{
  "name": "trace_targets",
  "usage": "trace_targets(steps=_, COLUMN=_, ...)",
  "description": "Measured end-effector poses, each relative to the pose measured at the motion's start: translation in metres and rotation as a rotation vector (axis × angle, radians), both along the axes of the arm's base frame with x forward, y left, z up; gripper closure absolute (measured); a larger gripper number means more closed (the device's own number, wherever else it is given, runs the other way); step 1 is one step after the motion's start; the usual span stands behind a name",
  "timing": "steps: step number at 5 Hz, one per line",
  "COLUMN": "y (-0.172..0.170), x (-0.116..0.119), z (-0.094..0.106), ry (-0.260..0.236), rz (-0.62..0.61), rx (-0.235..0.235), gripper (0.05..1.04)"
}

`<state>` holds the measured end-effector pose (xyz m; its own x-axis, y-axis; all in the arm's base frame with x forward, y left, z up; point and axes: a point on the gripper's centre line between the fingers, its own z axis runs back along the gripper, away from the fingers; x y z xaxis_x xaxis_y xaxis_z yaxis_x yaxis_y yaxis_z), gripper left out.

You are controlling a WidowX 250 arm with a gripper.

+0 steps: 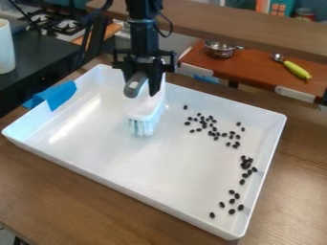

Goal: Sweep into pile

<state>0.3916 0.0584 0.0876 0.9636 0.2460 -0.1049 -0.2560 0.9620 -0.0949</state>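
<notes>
Black, bean-like pieces (246, 165) lay loose in the right half of the tray (115, 165), as the view had it. Some were scattered in a band running from the far middle toward the right wall, some were bunched tightly beside that wall, and a sparser handful was strung out toward the near right corner. The white brush (150, 109) stood to the left of them, well apart from the tight bunch, its pale bristles pointing down. Whether they touched the tray's floor was hard to tell.

The black gripper (142, 83) was closed around the brush's handle, the rounded grey end of it poking out toward the camera. It hung over the far part of the tray, left of the view's middle.

Blue tape (59, 94) was stuck over the tray's left wall, and the tray sat on a brown wooden table (48, 201). Beyond its far side, a metal pot (220, 50) rested on a reddish-brown surface (256, 70), with a yellow-green utensil (296, 70) to its right. At upper left were a stove top (56, 23) and, by the view's edge, a white cylindrical thing (5, 48) on a dark counter (38, 60).
</notes>
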Motion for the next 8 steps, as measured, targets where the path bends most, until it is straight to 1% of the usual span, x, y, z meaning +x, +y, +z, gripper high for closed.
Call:
trace_targets(steps=1, y=-0.013, x=0.002, z=-0.002, ry=-0.003, rz=-0.025, rx=0.01, gripper=0.592)
trace_targets(steps=2, y=-0.027, x=0.003, z=-0.016, ry=0.027, rz=-0.033, rx=0.016, gripper=0.592)
trace_targets(steps=3, y=-0.036, x=0.005, z=-0.017, ry=0.032, rz=-0.023, rx=0.013, gripper=0.592)
trace_targets(steps=4, y=-0.046, x=0.007, z=-0.018, ry=0.043, rz=-0.018, rx=0.003, gripper=0.592)
trace_targets(steps=5, y=-0.058, x=0.006, z=-0.018, ry=0.064, rz=-0.025, rx=-0.02, gripper=0.592)
trace_targets(steps=6, y=-0.079, x=0.006, z=-0.016, ry=0.089, rz=-0.042, rx=-0.048, gripper=0.592)
trace_targets(steps=8, y=-0.109, x=0.007, z=-0.018, ry=0.135, rz=-0.078, rx=-0.056, gripper=0.592)
